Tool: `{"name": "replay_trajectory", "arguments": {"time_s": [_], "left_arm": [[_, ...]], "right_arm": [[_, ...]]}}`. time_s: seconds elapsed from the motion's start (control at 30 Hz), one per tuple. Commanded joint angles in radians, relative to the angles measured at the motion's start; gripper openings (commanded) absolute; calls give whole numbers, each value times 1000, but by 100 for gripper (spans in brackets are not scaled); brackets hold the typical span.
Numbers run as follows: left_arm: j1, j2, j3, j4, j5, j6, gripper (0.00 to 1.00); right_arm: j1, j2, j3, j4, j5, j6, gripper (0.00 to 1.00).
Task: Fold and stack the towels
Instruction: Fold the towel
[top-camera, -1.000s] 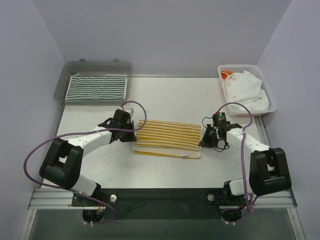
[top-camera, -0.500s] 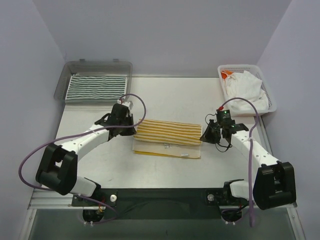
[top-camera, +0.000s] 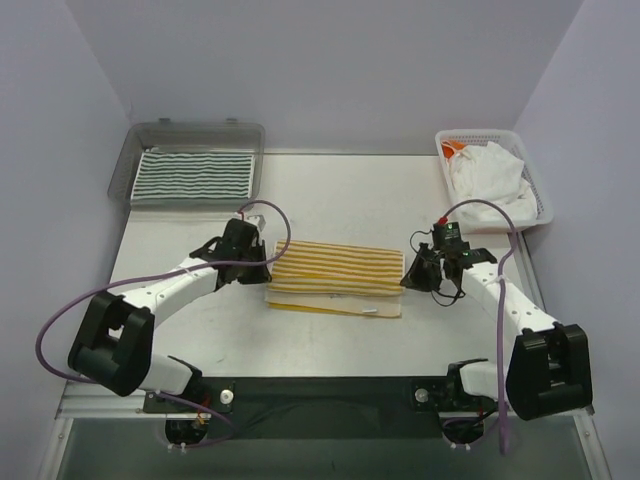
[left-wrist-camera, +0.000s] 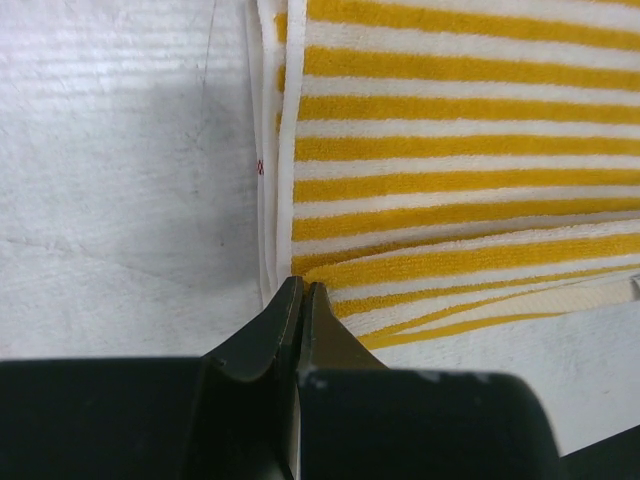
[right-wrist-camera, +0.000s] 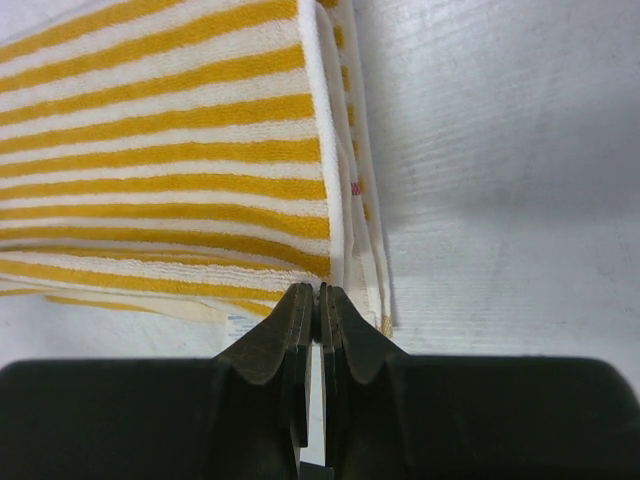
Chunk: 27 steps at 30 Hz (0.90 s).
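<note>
The yellow-and-white striped towel (top-camera: 335, 268) lies folded in the middle of the table, and a lower layer shows along its near edge. My left gripper (top-camera: 265, 272) is shut at the towel's left near corner (left-wrist-camera: 330, 275), where the stripes bend towards the tips. My right gripper (top-camera: 405, 281) is shut at the right near corner (right-wrist-camera: 300, 262) in the same way. The dark-green-and-white striped towel (top-camera: 195, 174) lies folded flat at the back left. Plain white towels (top-camera: 492, 180) are heaped at the back right.
The green striped towel lies in a clear grey plastic tray (top-camera: 190, 130). The white towels fill a white mesh basket (top-camera: 541, 203), with something orange (top-camera: 455, 148) at its far end. Bare table (top-camera: 340, 195) lies beyond the yellow towel.
Both grippers moved away from me along the towel's ends, then came back a little. The towel's top layer now covers less depth, leaving a strip of the lower layer showing at the front.
</note>
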Motion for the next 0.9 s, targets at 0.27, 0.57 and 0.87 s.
{"name": "replay_trajectory", "arguments": {"time_s": [0.27, 0.57, 0.87], "left_arm": [[-28, -13, -51, 3, -6, -42, 17], [-68, -282, -30, -103, -31, -71, 80], [-152, -158, 101, -41, -43, -111, 68]], "right_arm": [[5, 70, -46, -50, 36, 2, 12], [29, -146, 43, -176, 29, -36, 50], [118, -25, 105, -94, 35, 47, 31]]}}
